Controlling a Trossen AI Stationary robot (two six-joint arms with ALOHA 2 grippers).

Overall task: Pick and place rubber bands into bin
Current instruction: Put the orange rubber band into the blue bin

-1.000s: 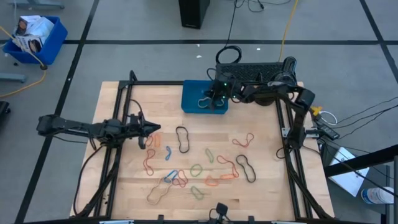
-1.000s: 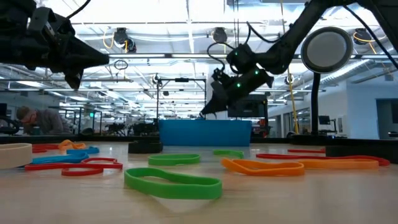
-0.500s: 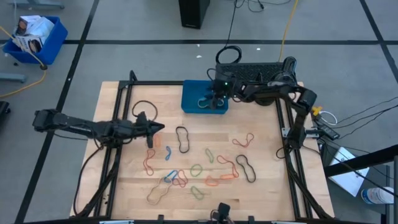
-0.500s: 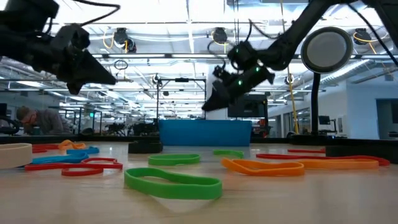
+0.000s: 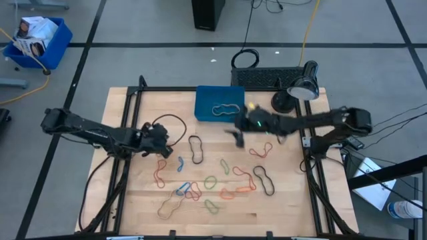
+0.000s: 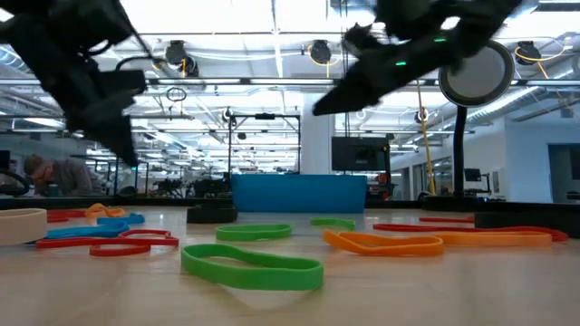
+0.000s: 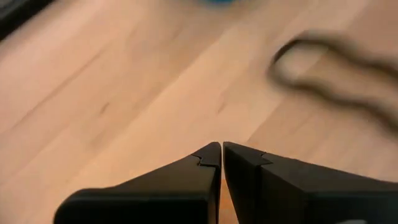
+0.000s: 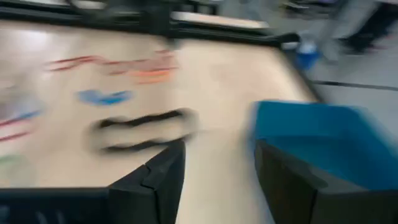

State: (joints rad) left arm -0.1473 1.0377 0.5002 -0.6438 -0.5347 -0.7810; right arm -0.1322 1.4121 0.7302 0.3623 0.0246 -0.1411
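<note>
The small blue bin (image 5: 219, 103) stands at the table's far middle, with a tan rubber band (image 5: 227, 109) lying in it. It also shows in the right wrist view (image 8: 323, 143). Many rubber bands lie flat on the wood, among them a black one (image 5: 195, 148), an orange one (image 5: 165, 150), a green one (image 5: 225, 165) and a red one (image 5: 261, 150). My right gripper (image 5: 238, 138) (image 8: 217, 168) is open and empty, above the table just near of the bin. My left gripper (image 5: 164, 143) (image 7: 222, 149) is shut and empty, pointing down over bare wood left of the black band (image 7: 336, 81).
Black frame rails (image 5: 127, 153) run along the table's left and right sides. A desk lamp (image 5: 301, 83) and a black mat (image 5: 267, 77) sit at the far right. A larger blue bin (image 5: 37, 37) stands on the floor far left. More bands lie near the front edge (image 6: 254, 263).
My right gripper has left the space over the bin and swung toward the table's near edge, out over the wood. My left gripper has come down lower and tipped to point downward. The bands on the table have stayed put.
</note>
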